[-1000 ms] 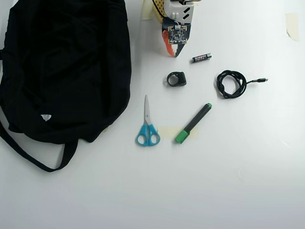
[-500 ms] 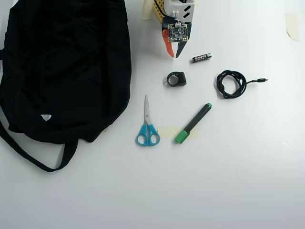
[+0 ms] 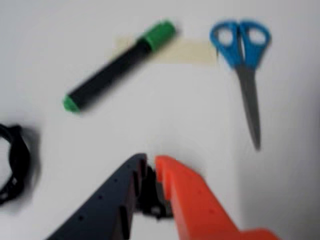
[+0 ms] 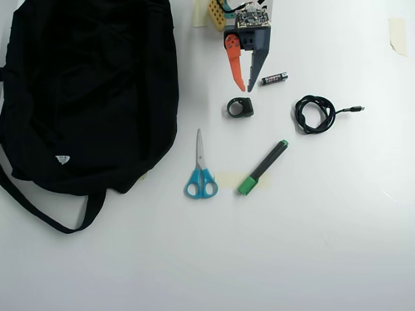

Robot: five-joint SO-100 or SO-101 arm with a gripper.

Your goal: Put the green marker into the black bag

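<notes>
The green marker lies slanted on the white table right of centre in the overhead view, its green cap at the lower left on a strip of tape. In the wrist view the green marker is at the upper left, well beyond my fingertips. The black bag fills the left side of the overhead view, its strap trailing along the bottom left. My gripper is at the top centre, pointing down the view. In the wrist view the orange and dark tips of my gripper almost touch, holding nothing.
A small black ring-shaped part lies just below my fingertips. A black battery is to their right and a coiled black cable farther right. Blue-handled scissors lie left of the marker. Tape sticks at the top right.
My gripper has reached down the overhead view towards the small black ring part, its fingers now stretched out longer. Nothing on the table has moved.
</notes>
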